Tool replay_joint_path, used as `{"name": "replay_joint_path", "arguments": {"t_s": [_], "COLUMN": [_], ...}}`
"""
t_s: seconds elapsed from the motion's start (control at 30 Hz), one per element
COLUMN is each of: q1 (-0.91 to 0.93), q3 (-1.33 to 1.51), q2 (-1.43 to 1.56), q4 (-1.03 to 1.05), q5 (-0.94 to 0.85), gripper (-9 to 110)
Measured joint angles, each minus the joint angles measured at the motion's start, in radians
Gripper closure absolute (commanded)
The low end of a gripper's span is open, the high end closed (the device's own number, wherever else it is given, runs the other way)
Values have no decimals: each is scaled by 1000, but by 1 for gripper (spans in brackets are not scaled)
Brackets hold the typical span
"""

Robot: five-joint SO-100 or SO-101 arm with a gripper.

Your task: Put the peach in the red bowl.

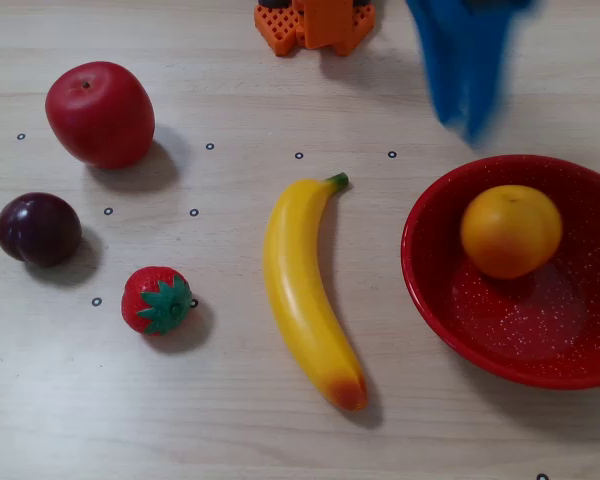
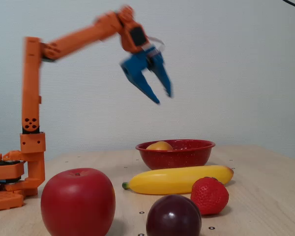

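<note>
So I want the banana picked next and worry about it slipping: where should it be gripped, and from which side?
Probably grip the banana across its middle, coming straight down from above. It lies flat and lengthwise on the table, the narrow width there suits two fingers, and both long sides are clear: the strawberry and red bowl sit apart from it.
</note>
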Motion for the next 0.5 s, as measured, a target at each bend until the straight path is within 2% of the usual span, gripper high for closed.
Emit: {"name": "replay_joint_path", "arguments": {"t_s": [0.07, 0.3, 0.5], "q1": [-52, -179, -281], "q3": [118, 560, 991], "q2": [129, 557, 911], "q4": [-9, -21, -133], "q5": [-2, -3, -8], "gripper": [101, 101, 101]}}
